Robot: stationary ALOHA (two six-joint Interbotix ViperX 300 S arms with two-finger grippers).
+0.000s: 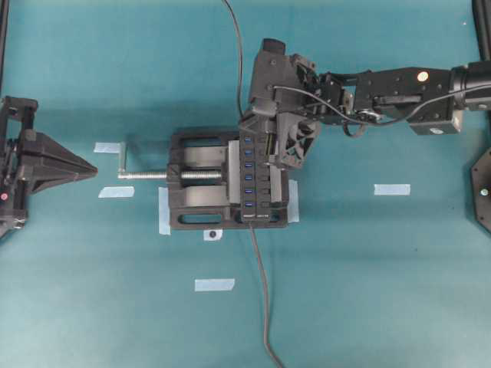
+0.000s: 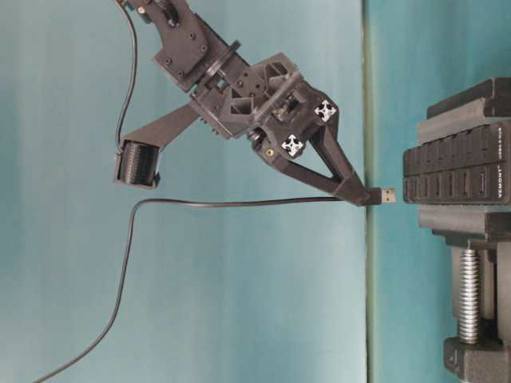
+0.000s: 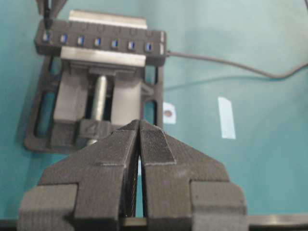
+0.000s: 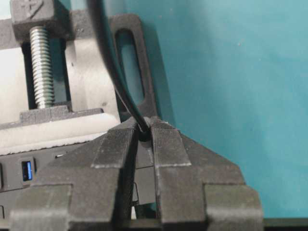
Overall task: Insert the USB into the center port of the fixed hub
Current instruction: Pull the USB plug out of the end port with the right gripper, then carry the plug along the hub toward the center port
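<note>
The black vise [image 1: 201, 189] clamps the fixed hub [image 1: 258, 181] rigidly, so the hub should not give under a push. Above the hub's far end, the right gripper [image 2: 361, 194] pinches the USB [image 2: 386, 195] by its plug body, metal tip protruding, just short of the ports. The plug looks light and stiff, its cable [image 2: 239, 203] limp; gripping the body suits. The left gripper [image 3: 139, 126], closed and empty, waits beyond the vise's screw.
</note>
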